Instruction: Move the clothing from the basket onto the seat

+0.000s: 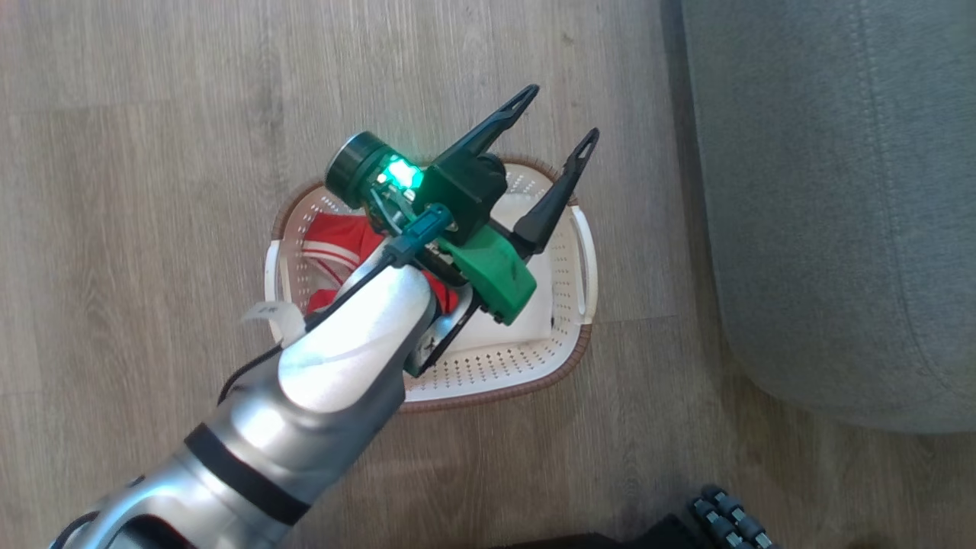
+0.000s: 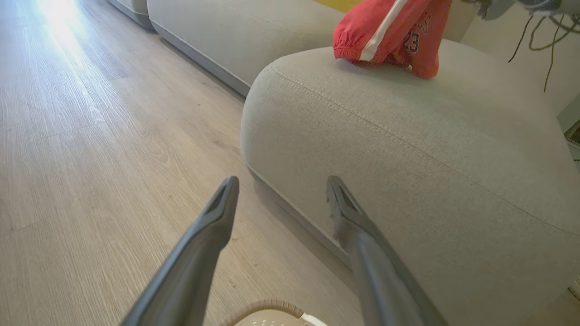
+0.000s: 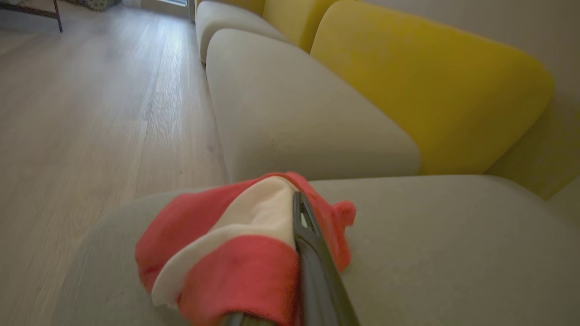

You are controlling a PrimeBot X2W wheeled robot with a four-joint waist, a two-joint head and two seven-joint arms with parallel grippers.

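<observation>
Hanging from the right gripper (image 3: 297, 201), whose two dark fingers are pinched shut on it, a thin shiny bright red garment (image 3: 235, 276) with a white stripe bunches over the large grey fabric seat cushion (image 3: 453, 235), lower folds touching the cushion top. A second red garment (image 1: 335, 240) with white stripes lies in the left half of the small cream-white perforated plastic basket (image 1: 496, 377), which has a brown rim and stands on the wood-look floor (image 1: 152, 152) just beside the seat cushion. The left gripper (image 1: 558, 114) hovers above the basket with its fingers spread wide, empty, pointing toward the seat. Yellow back cushions (image 3: 430, 81) stand behind the seat.
</observation>
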